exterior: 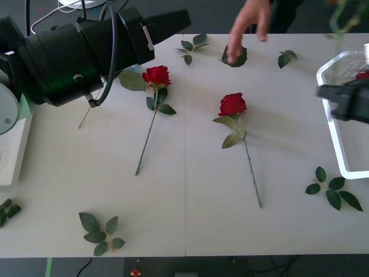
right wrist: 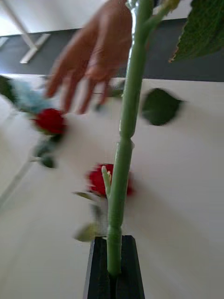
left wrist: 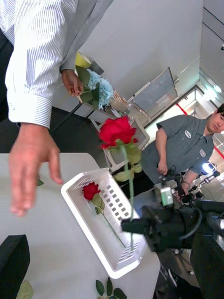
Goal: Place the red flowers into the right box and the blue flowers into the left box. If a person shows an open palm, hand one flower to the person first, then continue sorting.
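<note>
My right gripper point(exterior: 330, 95) point(right wrist: 114, 243) is shut on the green stem of a red rose point(left wrist: 116, 131), held upright above the right box point(exterior: 346, 167) point(left wrist: 77, 205). One red rose point(left wrist: 91, 190) lies inside that white tray. Two more red roses point(exterior: 157, 75) point(exterior: 232, 104) lie on the table. A person's hand point(exterior: 249, 23) point(left wrist: 28, 163) point(right wrist: 93, 56) reaches over the far edge, fingers spread and pointing down at a leaf point(exterior: 235, 56). The person's other hand holds a blue flower point(left wrist: 100, 88). My left gripper point(exterior: 173, 20) hovers open over the far edge, near its middle. The left box point(exterior: 11, 150) sits at the left edge.
Loose leaf sprigs point(exterior: 101, 231) point(exterior: 333, 190) point(exterior: 193, 46) point(exterior: 286, 56) lie scattered on the white table point(exterior: 190, 196). A thin stem point(exterior: 86, 118) pokes out from under my left arm. Another person stands in the room behind.
</note>
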Available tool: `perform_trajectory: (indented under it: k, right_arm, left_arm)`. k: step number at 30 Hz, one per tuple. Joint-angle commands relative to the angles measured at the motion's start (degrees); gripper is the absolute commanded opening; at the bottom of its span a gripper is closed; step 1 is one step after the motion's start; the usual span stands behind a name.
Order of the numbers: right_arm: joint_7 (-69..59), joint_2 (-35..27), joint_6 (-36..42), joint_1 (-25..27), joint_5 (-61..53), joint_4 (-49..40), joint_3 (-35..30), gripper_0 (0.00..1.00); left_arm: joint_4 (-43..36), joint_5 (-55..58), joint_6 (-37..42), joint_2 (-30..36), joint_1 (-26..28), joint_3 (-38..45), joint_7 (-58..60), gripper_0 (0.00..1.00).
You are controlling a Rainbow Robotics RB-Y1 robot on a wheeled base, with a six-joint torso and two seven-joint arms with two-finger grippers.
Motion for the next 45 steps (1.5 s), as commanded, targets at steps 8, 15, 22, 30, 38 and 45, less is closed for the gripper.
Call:
perform_trajectory:
  k: [8,15,22,30,38,45]
  right_arm:
    - [0.66,1.49,-15.46,-2.68,2.20,0.10,-4.45,0.00]
    - [1.37,7.47,-17.05,-14.64,9.94,6.08,-0.23,0.00]
    - [2.16,12.22,-22.67,-25.54,16.97,15.66,6.89,0.00]
    - [3.12,16.26,-25.92,-33.53,25.41,22.95,10.67,0.00]
    - [3.39,17.67,-26.71,-35.73,29.45,24.53,11.55,0.00]
    - [3.12,17.75,-26.71,-35.73,27.87,24.53,11.72,0.37]
  left_arm:
    - [-1.53,0.54,-0.71,-0.65,-1.41,-0.20,-3.78,1.00]
    - [-1.53,0.54,-0.71,-0.65,-1.41,-0.20,-3.78,1.00]
    - [-1.53,0.54,-0.71,-0.65,-1.41,-0.20,-3.78,1.00]
    - [-1.53,0.54,-0.71,-0.65,-1.41,-0.20,-3.78,1.00]
    - [-1.53,0.54,-0.71,-0.65,-1.41,-0.20,-3.78,1.00]
    - [-1.53,0.54,-0.71,-0.65,-1.41,-0.20,-3.78,1.00]
